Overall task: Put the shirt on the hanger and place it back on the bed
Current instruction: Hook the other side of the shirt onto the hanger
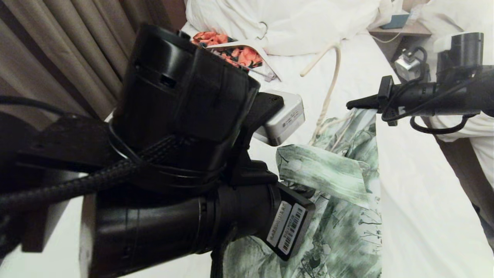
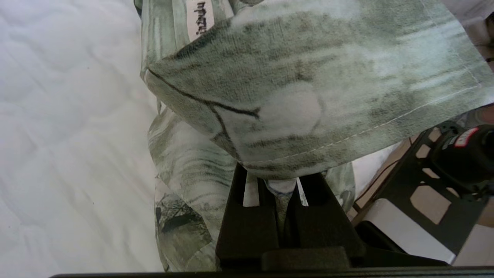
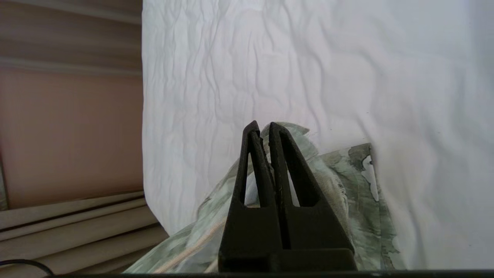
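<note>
Two grippers clamping one garment, both closed on cloth. Filling the nine o'clock half of the head view: the left arm's dark bulk, hiding its own pincer there. Showing in the left wrist view instead: the left gripper (image 2: 283,185), fingers pinched shut on a fold of the shirt (image 1: 339,216), green and white print draping over the fingertips (image 2: 247,181). Lying beyond the arm toward twelve o'clock: an orange-red floral garment (image 1: 231,48) against white pillows (image 1: 293,23). Running down from one o'clock toward centre: the hanger (image 1: 335,73), cream and thin, its lower end disappearing into the shirt's upper edge. Spreading from centre toward five o'clock: the shirt, hanging lifted above the bed (image 1: 417,200) and its wrinkled white sheet. Reaching in from three o'clock: the right gripper (image 1: 353,104), fingers pressing together on the shirt's top edge, the same closed pinch on green fabric appearing in the right wrist view.
</note>
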`<state>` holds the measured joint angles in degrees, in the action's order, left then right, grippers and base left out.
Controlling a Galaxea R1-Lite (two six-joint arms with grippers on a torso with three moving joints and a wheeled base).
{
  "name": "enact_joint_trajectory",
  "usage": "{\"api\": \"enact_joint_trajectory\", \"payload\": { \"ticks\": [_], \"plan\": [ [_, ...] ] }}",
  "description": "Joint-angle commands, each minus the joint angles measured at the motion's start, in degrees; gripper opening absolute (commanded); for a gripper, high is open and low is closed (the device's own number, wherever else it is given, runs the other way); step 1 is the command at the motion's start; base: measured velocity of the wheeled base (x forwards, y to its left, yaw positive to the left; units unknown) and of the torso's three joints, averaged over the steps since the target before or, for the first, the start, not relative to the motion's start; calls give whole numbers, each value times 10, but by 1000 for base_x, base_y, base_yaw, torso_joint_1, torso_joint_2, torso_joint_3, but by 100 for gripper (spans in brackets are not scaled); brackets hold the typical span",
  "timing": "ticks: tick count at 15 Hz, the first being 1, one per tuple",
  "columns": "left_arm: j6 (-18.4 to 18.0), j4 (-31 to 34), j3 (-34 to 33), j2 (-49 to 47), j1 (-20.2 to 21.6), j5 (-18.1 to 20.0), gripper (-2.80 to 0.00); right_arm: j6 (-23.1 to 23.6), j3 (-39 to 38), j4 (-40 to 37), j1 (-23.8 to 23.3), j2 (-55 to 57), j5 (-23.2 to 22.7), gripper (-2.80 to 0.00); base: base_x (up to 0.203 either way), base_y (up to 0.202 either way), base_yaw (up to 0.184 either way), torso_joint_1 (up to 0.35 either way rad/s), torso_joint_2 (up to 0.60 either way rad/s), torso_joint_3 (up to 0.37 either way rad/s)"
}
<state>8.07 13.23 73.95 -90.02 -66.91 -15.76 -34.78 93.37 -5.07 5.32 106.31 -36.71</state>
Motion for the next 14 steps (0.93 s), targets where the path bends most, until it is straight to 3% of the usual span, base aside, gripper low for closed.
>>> {"api": "enact_joint_trajectory", "payload": {
  "ticks": [1, 8, 14],
  "plan": [
    [2, 4, 1, 1, -9, -1, -280, -2, 1, 1, 0, -1, -2, -280, 0, 0, 0, 0, 0, 0],
    [13, 17, 6, -30, -30, -2, -280, 24, 2, -4, 22, -32, -3, -280, 0, 0, 0, 0, 0, 0],
    [14, 11, 23, -33, 6, -5, -280, 21, 0, -103, 78, -132, -4, -280, 0, 0, 0, 0, 0, 0]
  ]
}}
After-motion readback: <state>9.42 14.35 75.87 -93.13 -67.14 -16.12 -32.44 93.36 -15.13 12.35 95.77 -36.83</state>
